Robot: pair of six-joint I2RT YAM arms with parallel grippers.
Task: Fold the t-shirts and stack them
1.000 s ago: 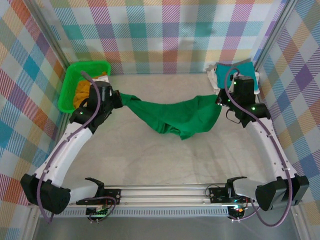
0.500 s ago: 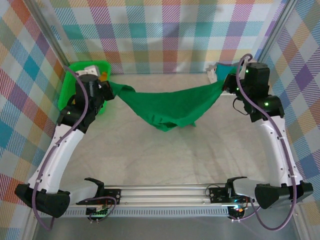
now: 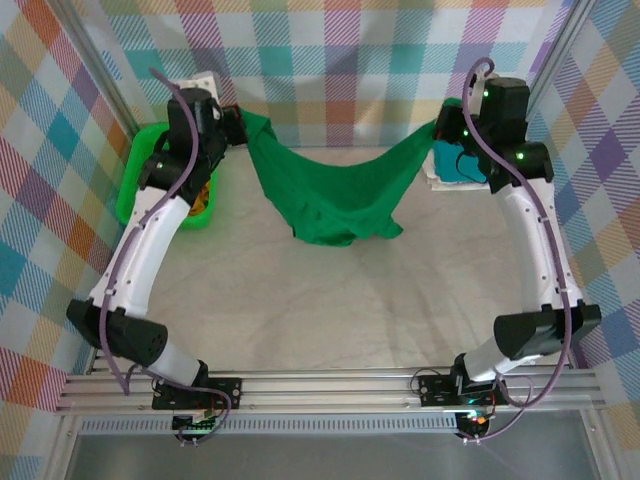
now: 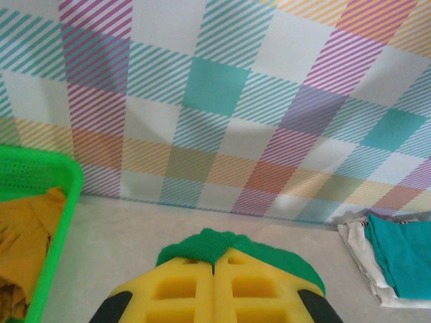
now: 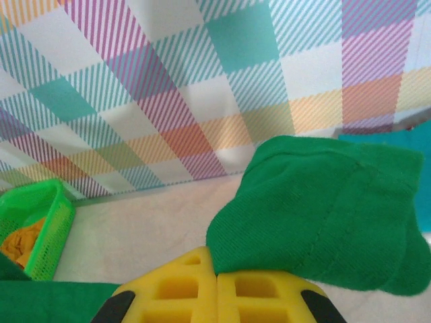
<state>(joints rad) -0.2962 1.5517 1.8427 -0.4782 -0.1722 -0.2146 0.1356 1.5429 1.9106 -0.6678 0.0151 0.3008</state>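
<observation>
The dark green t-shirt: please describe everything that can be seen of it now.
The dark green t-shirt is soft knitted cloth, plain in colour, unfolded and bunched. It hangs like a hammock: the left claw is shut on one end, the right claw on the other, both raised near the back wall. The middle sags in loose folds toward the table; whether it touches there cannot be told.

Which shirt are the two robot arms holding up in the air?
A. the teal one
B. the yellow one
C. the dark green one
C: the dark green t-shirt hangs stretched between the left pincer and the right pincer, each shut on one end of it.
</observation>
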